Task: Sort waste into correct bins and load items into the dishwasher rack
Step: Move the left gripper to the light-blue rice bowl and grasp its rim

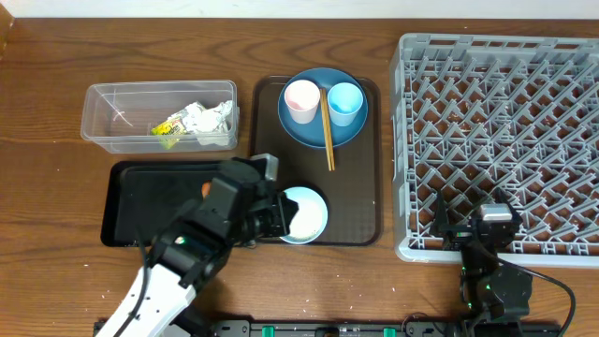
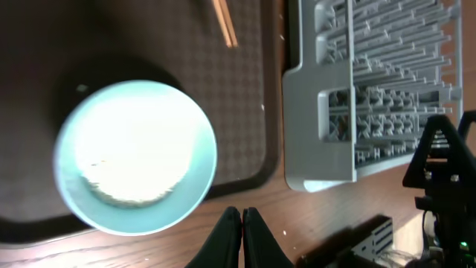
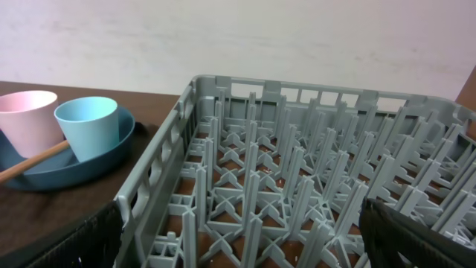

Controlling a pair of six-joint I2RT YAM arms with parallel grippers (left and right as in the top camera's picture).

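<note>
Left gripper (image 2: 242,223): your left fingers are pressed together with nothing between them, well above the light-blue bowl with white inside (image 2: 197,141).
Bowl: it sits at the near end of the brown serving tray (image 1: 356,187). Glare washes out its inside, so you cannot tell whether the speckled patch low in it is rice.
Right gripper (image 3: 239,219): spread wide and empty at the near edge of the large grey plastic grid rack (image 3: 297,186). Only its finger ends show, cut off at the lower corners.
Black tray: your left arm covers the right end of the shallow black rectangular tray (image 1: 140,201). A small orange carrot piece (image 1: 205,188) peeks out beside the arm.
Clear tub: the clear rectangular plastic tub (image 1: 103,122) holds the crumpled white-and-yellow paper wrapper (image 1: 192,122).
Plate: the large round dark-blue plate (image 1: 307,134) carries the pale pink cup (image 1: 301,99), the light-blue cup (image 1: 344,102) and the wooden chopsticks (image 1: 328,131) between them.
</note>
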